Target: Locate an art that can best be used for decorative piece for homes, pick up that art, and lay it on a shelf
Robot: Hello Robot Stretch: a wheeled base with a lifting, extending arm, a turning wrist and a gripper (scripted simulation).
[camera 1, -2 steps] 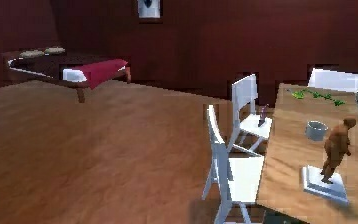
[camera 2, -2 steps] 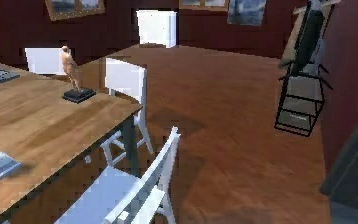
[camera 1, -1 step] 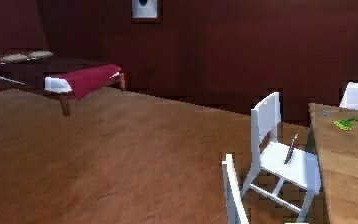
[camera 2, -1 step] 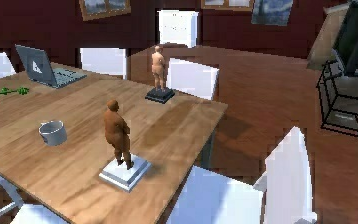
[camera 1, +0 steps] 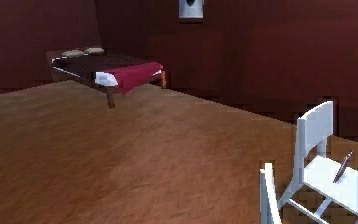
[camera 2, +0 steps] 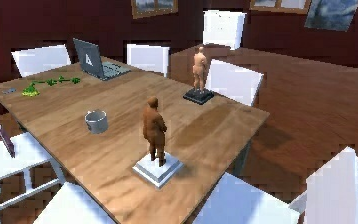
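Two small statues stand on a long wooden table (camera 2: 217, 125) in the arm side view. The nearer one is a brown figure (camera 2: 155, 132) on a white square base, near the table's front edge. The farther one is a paler, slimmer figure (camera 2: 198, 70) on a dark base, close to the table's far edge. Both stand upright.
On the table are also an open laptop (camera 2: 95, 60), a grey mug (camera 2: 96, 121) and green leaves (camera 2: 47, 84). White chairs (camera 2: 233, 80) ring it. Framed pictures (camera 2: 154, 7) hang on the dark red wall. The forward view has a bed (camera 1: 109, 70), a wall picture (camera 1: 190, 8), white chairs (camera 1: 322, 150) and open wood floor.
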